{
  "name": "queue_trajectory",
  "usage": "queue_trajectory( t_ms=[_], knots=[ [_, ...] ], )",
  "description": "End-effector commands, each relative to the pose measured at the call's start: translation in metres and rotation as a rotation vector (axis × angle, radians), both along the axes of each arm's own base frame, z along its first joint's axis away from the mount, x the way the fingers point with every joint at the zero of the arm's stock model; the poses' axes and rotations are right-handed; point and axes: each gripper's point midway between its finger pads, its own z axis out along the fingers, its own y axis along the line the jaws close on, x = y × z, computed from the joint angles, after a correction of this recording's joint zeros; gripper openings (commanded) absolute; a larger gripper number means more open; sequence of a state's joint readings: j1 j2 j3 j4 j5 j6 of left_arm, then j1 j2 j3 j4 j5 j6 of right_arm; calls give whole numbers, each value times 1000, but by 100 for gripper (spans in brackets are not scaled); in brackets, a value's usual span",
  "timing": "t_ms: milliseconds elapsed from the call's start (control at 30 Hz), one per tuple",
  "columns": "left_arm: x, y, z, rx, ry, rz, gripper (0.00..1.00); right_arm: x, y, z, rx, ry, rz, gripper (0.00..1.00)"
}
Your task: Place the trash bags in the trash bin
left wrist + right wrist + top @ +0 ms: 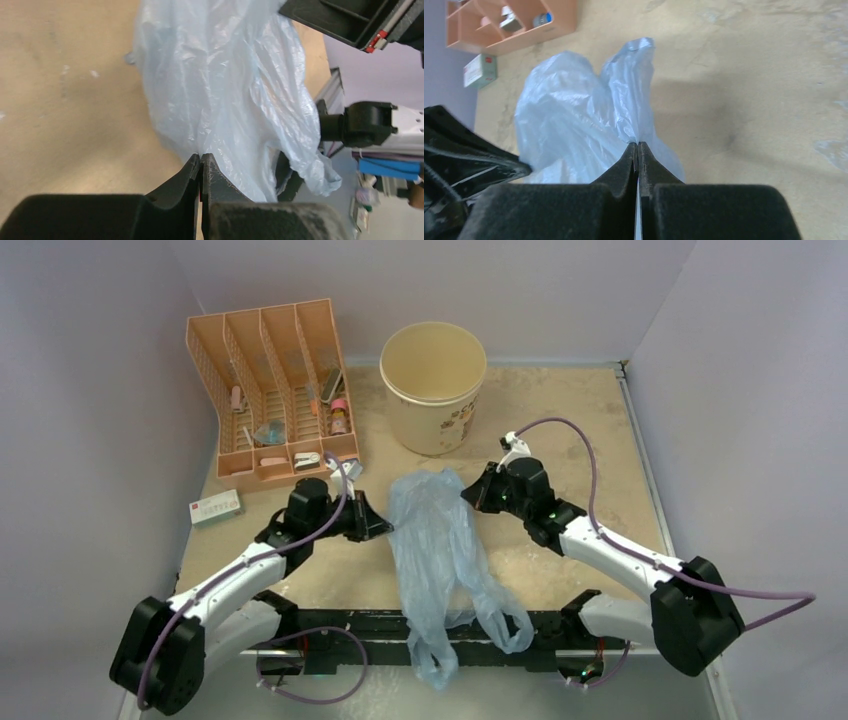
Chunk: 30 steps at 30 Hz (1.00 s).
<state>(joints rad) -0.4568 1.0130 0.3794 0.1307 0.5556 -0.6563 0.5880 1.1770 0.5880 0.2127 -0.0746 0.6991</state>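
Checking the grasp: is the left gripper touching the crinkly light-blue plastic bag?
Touching. The left wrist view shows the left gripper shut on the translucent light-blue plastic bag.

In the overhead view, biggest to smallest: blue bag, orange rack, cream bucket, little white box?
Largest: orange rack and blue bag, too close to rank.
Then: cream bucket.
Smallest: white box.

Beige table (570, 420) — light-blue bag (435, 540) at centre, cream bucket (434, 390) behind — orange rack (270, 390), small box (215, 507) at left

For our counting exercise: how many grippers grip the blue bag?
2. The left gripper pinches the bag at its left edge; the right gripper pinches its right edge. None hidden.
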Motion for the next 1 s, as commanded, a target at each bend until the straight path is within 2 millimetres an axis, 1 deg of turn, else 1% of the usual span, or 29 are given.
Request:
queue_trajectory(
  t_ms=[0,67,167,267,367,467,567,600,633,733,833,867,900,967],
  knots=[
    [9,26,-6,123,9,121,0,9,-17,-2,-78,6,-88,0],
    [12,33,-9,166,25,162,0,7,-17,-5,-78,15,-78,0],
    [16,42,-13,209,42,214,0,4,-23,-11,-91,25,-99,0],
    [16,47,-14,219,47,241,0,0,-24,-17,-92,36,-92,0],
    [15,45,-11,209,38,233,0,-4,-24,-24,-111,54,-71,0],
    [13,42,-6,192,27,209,0,-9,-17,-23,-111,47,-1,0],
    [12,36,1,159,23,184,0,-5,-14,-11,-112,2,27,9],
    [11,33,5,146,18,172,0,-3,-14,-6,-114,-10,22,16],
    [11,31,8,136,13,161,0,-3,-14,-2,-115,-15,20,20],
    [10,25,13,119,0,121,0,-4,-12,17,-92,-45,37,29],
    [9,23,14,112,2,101,0,-14,-3,34,-36,-75,99,33],
    [9,22,13,111,5,99,0,-18,1,39,-18,-81,121,37],
    [8,22,13,106,6,97,0,-25,8,45,5,-92,157,43],
    [6,18,14,82,-2,77,0,-36,22,55,42,-118,216,50]
  ],
)
